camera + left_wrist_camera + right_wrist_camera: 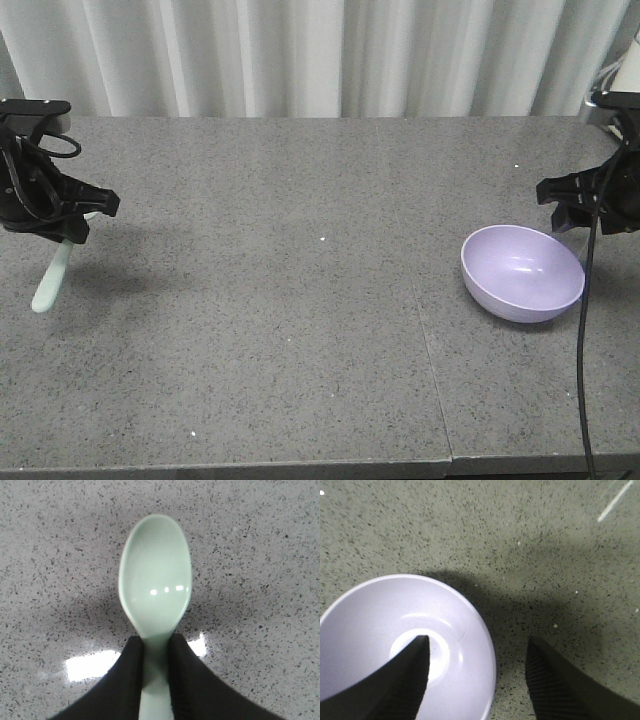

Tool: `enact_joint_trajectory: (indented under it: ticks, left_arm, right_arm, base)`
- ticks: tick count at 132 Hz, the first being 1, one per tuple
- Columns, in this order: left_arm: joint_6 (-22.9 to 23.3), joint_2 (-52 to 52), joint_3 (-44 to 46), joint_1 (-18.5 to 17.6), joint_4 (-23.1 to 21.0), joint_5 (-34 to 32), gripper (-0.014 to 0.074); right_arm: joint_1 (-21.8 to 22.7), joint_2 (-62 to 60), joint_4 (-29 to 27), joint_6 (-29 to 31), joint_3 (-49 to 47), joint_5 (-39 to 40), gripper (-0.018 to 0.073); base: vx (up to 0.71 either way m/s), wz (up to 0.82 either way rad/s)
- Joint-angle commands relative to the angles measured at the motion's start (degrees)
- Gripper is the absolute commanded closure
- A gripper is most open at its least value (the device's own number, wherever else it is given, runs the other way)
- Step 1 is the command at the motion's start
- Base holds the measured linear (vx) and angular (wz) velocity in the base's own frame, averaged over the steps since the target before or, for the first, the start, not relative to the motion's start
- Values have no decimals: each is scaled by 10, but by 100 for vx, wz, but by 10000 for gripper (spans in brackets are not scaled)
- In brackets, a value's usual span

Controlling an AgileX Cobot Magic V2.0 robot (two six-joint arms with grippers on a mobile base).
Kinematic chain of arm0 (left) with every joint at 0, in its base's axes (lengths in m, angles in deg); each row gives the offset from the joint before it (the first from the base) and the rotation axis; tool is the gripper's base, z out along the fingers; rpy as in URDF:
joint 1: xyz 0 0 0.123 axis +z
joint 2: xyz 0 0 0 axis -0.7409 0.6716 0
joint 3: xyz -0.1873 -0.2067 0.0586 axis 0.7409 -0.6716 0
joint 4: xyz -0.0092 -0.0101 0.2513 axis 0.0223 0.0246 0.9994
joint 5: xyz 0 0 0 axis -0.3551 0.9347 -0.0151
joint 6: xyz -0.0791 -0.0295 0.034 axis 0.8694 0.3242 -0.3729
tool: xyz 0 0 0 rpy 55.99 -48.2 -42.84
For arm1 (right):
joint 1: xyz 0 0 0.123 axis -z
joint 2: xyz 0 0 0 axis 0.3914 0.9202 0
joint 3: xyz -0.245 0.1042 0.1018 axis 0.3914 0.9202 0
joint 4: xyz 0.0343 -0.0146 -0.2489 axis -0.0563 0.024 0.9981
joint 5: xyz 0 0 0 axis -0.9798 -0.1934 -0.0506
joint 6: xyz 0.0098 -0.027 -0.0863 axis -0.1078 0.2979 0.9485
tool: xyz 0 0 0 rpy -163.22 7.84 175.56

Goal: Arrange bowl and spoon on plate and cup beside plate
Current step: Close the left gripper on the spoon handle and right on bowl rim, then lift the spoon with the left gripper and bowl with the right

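**A:** Start at the left claw. What is it doing?

**B:** The left gripper [156, 647] is clamped on the small pale mint-green plastic spoon [155, 575]. Its two black fingers [127, 680] pinch the flat handle just behind the spoon's oval end. That end faces up and catches three small glints of light.

**A:** And where is that in the front view?

**B:** It is at the far left edge of the grey speckled stone table [300, 300]. The spoon slants down from the gripper toward the near left. I cannot tell whether its tip touches the tabletop.

**A:** Now the right claw.

**B:** The right gripper [477, 645] has its jaws spread wide and grips nothing. One finger [405, 680] hangs over the inside of the round, smooth lavender-purple plastic bowl [370, 625]. The other finger is outside the bowl, above bare table, so the rim lies between them.

**A:** What does the bowl hold?

**B:** The wrist view shows only its own smooth purple inside, with a bright white glare at the bottom.

**A:** Where does it sit?

**B:** It sits upright on the right side of the table, about midway between near and far. It is just near and left of the right gripper, and well apart from the spoon. A black cable [585, 350] hangs in front of the bowl's right edge. Pale pleated curtains [300, 50] close off the far side.
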Motion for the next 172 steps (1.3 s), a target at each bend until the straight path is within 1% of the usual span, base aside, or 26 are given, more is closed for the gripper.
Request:
enact_joint_trajectory:
  ticks: [1, 39, 59, 69, 70, 83, 113, 147, 172]
  left_arm:
    - [1, -28, 14, -4, -8, -17, 605]
    - [1, -28, 14, -4, -8, -17, 605]
    - [1, -28, 14, -4, -9, -17, 604]
    - [1, -28, 14, -4, -9, -16, 604]
    - [1, -28, 14, -4, -9, -16, 604]
    - [1, -28, 14, -4, -9, -16, 604]
    - [1, -28, 14, -4, -9, -16, 604]
    - [1, -28, 14, -4, -8, -16, 604]
    - [1, -28, 14, -4, -8, -16, 604]
  right_arm:
    - [4, 0, 6, -2, -29, 0, 134]
    - [4, 56, 8, -2, -30, -12, 139]
    - [4, 72, 8, -5, -30, -8, 187]
    - [4, 76, 8, -5, -30, -6, 232]
    - [4, 77, 8, -5, -30, -5, 249]
    - [4, 82, 8, -5, -30, -1, 327]
    - [4, 84, 8, 1, -30, 5, 575]
    - [4, 80, 5, 4, -30, 2, 568]
    - [4, 39, -1, 10, -30, 16, 568]
  base:
    - [0, 0]
    - [0, 0]
    - [0, 0]
    - [0, 0]
    - [0, 0]
    - [0, 0]
    - [0, 0]
    - [0, 0]
    - [0, 0]
